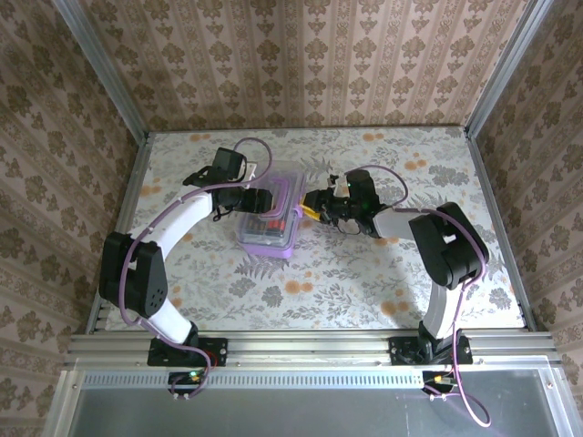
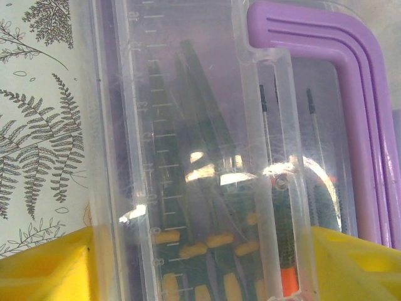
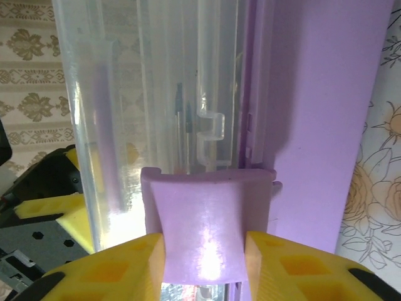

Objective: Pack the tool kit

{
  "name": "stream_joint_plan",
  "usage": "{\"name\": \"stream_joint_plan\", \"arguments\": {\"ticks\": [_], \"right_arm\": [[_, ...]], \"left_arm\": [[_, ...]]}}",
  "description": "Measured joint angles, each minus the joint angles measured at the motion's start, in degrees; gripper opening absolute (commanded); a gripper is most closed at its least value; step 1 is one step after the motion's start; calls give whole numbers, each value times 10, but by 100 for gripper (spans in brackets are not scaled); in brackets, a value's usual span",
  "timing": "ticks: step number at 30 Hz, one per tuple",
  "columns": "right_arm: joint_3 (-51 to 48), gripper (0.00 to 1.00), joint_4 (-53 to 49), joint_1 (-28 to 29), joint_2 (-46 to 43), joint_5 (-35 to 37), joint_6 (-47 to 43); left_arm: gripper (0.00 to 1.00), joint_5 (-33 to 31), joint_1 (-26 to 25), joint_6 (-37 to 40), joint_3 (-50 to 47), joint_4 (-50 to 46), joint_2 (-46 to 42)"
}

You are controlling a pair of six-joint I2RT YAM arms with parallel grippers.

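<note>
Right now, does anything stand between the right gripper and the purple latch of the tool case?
Nothing visible does. The right gripper has its jaws on both sides of the purple latch at the edge of the tool case, and they touch it.

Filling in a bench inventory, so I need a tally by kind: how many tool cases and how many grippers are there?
tool case: 1
grippers: 2 (left gripper, right gripper)
total: 3
</note>
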Motion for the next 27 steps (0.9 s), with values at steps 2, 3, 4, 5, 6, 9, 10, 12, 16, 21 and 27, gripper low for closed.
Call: {"name": "stream_joint_plan", "arguments": {"ticks": [2, 3, 4, 5, 6, 9, 10, 12, 16, 21, 27], "right_arm": [[1, 48, -8, 0, 0, 1, -5], [2, 50, -11, 0, 0, 1, -9], [3, 51, -13, -1, 0, 1, -11], [3, 52, -15, -1, 0, 2, -14], [3, 53, -16, -1, 1, 2, -16], [3, 54, -5, -2, 6, -3, -15], [3, 54, 0, -2, 8, -5, -14], [3, 54, 14, -3, 13, -10, -10], [2, 56, 44, -3, 22, -16, 5], [-19, 57, 111, -3, 33, -17, 40], [-31, 56, 183, -2, 48, -18, 80]], "left_arm": [[56, 0, 0, 0, 0, 0, 0], [56, 0, 0, 0, 0, 0, 0], [56, 0, 0, 0, 0, 0, 0], [56, 0, 0, 0, 0, 0, 0], [56, 0, 0, 0, 0, 0, 0], [55, 0, 0, 0, 0, 0, 0], [55, -1, 0, 0, 0, 0, 0], [56, -2, 0, 0, 0, 0, 0], [55, -3, 2, 0, 0, 2, 1], [55, -6, 2, 0, 0, 4, 2], [55, -7, 2, -1, 0, 4, 2]]}}
